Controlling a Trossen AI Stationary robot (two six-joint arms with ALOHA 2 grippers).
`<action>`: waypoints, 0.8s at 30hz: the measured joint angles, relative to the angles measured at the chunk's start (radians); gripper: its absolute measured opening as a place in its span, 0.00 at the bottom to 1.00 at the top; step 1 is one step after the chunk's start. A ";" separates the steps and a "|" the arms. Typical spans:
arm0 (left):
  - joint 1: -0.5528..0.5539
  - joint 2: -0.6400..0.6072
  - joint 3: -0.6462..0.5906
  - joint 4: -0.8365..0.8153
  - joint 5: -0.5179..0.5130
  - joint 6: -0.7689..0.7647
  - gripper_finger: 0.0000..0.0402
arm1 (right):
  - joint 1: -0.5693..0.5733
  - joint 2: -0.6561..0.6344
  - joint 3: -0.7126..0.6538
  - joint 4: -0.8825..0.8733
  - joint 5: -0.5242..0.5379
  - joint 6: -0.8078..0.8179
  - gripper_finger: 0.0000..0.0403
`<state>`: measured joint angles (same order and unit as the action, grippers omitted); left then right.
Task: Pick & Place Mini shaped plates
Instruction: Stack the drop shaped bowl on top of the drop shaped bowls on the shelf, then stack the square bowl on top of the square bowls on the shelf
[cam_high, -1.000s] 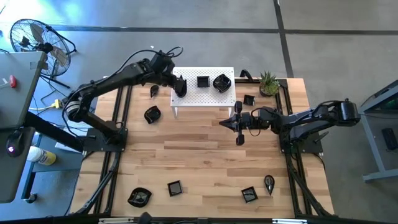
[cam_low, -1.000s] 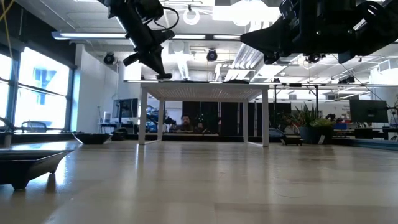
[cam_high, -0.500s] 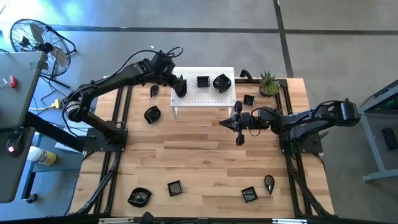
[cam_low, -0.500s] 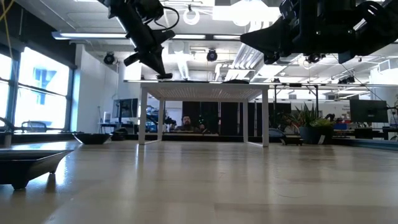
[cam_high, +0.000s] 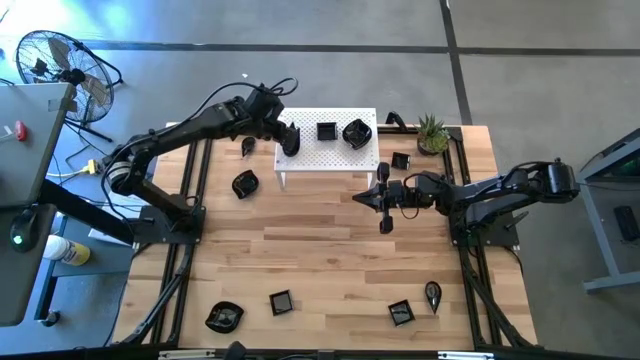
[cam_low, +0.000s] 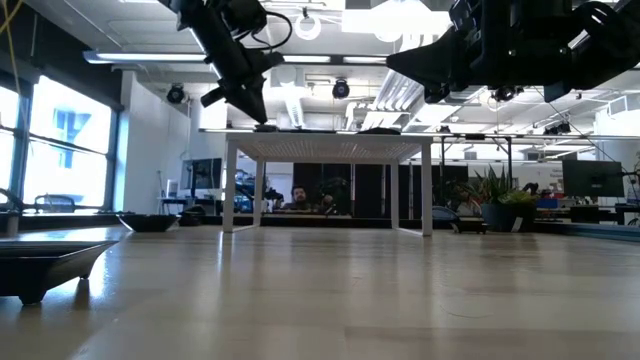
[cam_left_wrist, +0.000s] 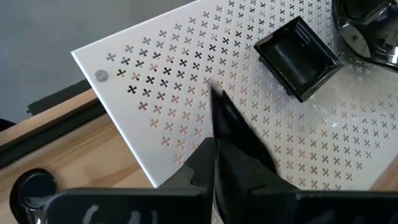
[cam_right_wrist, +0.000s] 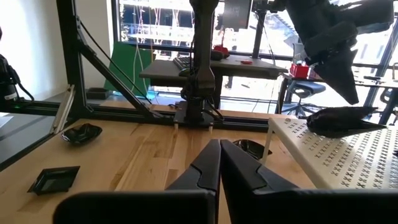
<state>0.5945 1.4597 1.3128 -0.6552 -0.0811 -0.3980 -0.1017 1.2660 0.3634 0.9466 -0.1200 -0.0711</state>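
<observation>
A white perforated stand (cam_high: 330, 155) sits at the table's far middle. On it lie a square black plate (cam_high: 326, 131), a rounded black plate (cam_high: 357, 133) and a leaf-shaped black plate (cam_right_wrist: 339, 119) at its left end. My left gripper (cam_high: 288, 140) slants down over that left end, shut on the leaf-shaped plate. My right gripper (cam_high: 357, 197) hovers level just in front of the stand's near right corner, shut and empty. Several more black plates lie on the table, among them a plate (cam_high: 244, 184) left of the stand and a plate (cam_high: 400, 160) right of it. My left gripper has the leaf-shaped plate (cam_left_wrist: 231, 121) between its two fingers, which come slanting down from the table's left. The fingers meet the plate's upper rim (cam_right_wrist: 353, 109). The plate is tilted up on its edge on the stand's top.
A small green plant (cam_high: 432, 133) stands at the far right corner. Near the front edge lie several black plates, such as one at the left (cam_high: 224, 316) and one at the right (cam_high: 401, 313). The middle of the wooden table (cam_high: 320, 250) is bare.
</observation>
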 joint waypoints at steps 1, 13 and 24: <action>0.000 0.000 0.000 0.001 0.000 -0.002 0.06 | 0.000 0.000 0.000 0.000 0.000 0.000 0.01; 0.001 -0.001 0.003 -0.025 0.105 0.067 0.21 | 0.000 0.000 0.000 0.000 0.000 0.000 0.01; -0.135 -0.124 -0.074 0.106 0.002 0.215 0.03 | 0.000 0.000 0.000 -0.024 0.000 0.000 0.01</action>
<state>0.4597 1.3360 1.2393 -0.5490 -0.0787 -0.1829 -0.1019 1.2663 0.3637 0.9222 -0.1196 -0.0711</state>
